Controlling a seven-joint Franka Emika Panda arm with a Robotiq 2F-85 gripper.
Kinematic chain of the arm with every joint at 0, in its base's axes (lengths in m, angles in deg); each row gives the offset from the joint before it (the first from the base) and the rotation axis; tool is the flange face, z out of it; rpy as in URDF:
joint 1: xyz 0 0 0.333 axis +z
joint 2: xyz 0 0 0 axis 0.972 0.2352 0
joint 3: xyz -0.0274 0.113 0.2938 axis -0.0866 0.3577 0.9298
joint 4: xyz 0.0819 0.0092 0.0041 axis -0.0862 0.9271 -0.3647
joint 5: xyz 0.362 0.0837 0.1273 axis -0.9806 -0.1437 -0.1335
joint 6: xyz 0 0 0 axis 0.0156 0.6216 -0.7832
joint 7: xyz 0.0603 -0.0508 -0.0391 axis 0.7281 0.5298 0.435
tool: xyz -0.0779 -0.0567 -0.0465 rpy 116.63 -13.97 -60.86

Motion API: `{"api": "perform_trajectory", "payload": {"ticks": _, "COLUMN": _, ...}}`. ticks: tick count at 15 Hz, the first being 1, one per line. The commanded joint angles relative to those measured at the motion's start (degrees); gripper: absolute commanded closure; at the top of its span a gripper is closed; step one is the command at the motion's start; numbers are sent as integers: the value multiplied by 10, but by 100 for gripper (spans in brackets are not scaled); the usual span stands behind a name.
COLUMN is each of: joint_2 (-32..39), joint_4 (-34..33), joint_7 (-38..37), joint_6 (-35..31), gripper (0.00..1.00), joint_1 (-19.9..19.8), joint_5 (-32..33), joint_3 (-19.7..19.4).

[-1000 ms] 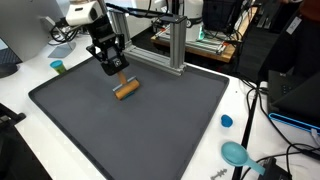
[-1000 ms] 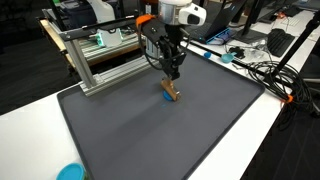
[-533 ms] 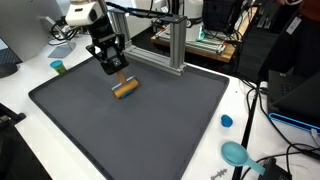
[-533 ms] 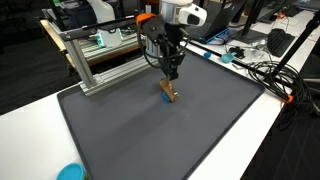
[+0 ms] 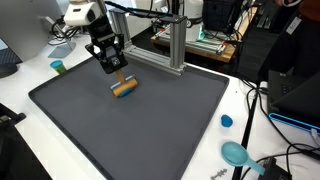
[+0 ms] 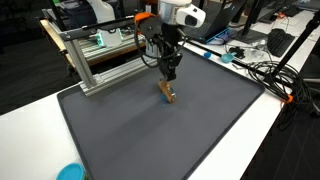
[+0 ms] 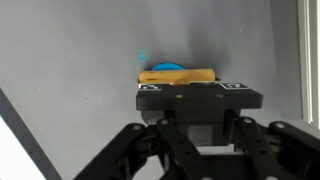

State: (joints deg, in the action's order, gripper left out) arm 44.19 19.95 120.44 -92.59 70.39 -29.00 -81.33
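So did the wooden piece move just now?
Yes, only a tiny bit: in an exterior view the wooden piece has shifted up and left, toward the green cup.

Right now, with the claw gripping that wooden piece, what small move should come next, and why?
Probably a short lift straight up. The gripper is shut on the wooden piece, which is right down at the grey mat; whether it touches the mat is unclear, so moving sideways first might drag it.
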Motion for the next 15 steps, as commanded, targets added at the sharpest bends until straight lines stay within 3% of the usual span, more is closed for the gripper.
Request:
{"api": "perform_trajectory", "payload": {"ticks": 1, "joint_2": 40, "joint_4": 13, "joint_7": -30, "joint_6": 14, "gripper": 78, "joint_1": 0, "joint_5": 53, "joint_3": -25}}
{"api": "perform_trajectory", "payload": {"ticks": 7, "joint_2": 38, "joint_4": 15, "joint_7": -64, "joint_6": 18, "gripper": 78, "joint_1": 0, "joint_5": 79, "joint_3": -35}}
{"api": "perform_trajectory", "payload": {"ticks": 13, "joint_2": 54, "joint_4": -10, "joint_7": -127, "joint_6": 80, "gripper": 78, "joint_1": 2, "joint_5": 175, "joint_3": -57}}
{"api": "perform_trajectory", "payload": {"ticks": 15, "joint_2": 41, "joint_4": -13, "joint_7": -144, "joint_6": 65, "gripper": 78, "joint_1": -5, "joint_5": 159, "joint_3": -46}}
